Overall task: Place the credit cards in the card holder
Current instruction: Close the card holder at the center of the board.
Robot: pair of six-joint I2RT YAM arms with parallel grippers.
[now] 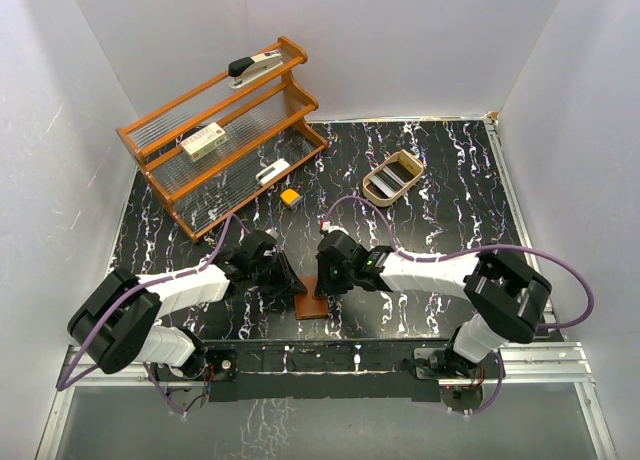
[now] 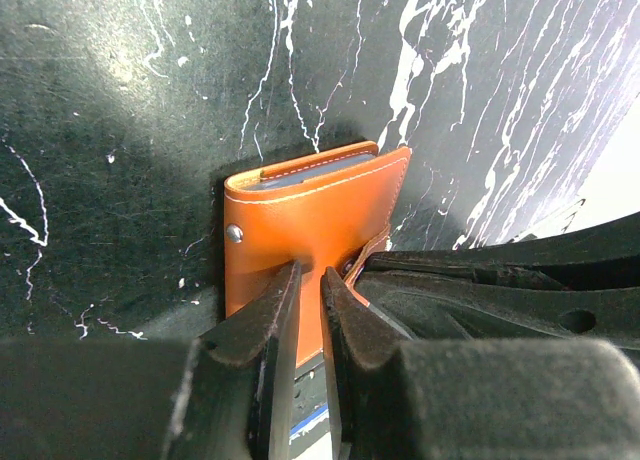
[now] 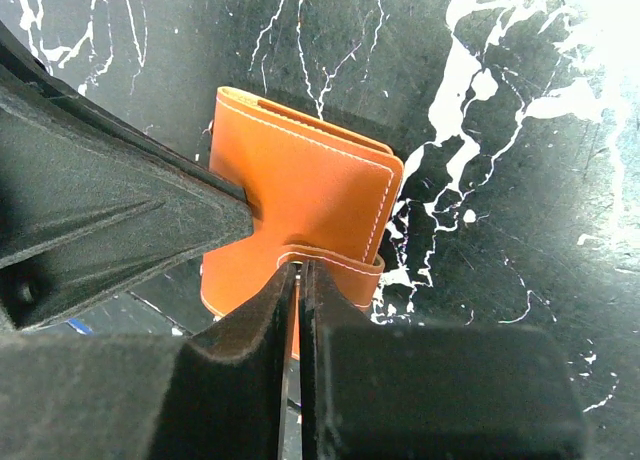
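The reddish-brown card holder (image 1: 312,305) lies folded on the black marbled table between my two arms. My left gripper (image 1: 288,278) comes in from the left. Its jaws (image 2: 310,272) stand a narrow gap apart on the holder's cover (image 2: 300,215). A grey edge (image 2: 312,172) shows in the holder's far side; I cannot tell whether it is a card or a pocket. My right gripper (image 1: 322,280) is shut (image 3: 300,267) at the closing tab (image 3: 345,265) of the holder (image 3: 310,180). Pale credit cards (image 1: 391,178) stand in the oval wooden tray (image 1: 410,160).
An orange wooden shelf rack (image 1: 165,160) stands at the back left with a stapler (image 1: 255,67), a small box (image 1: 203,140) and a white item (image 1: 272,170). A small yellow block (image 1: 291,196) sits in front of it. White walls close in three sides.
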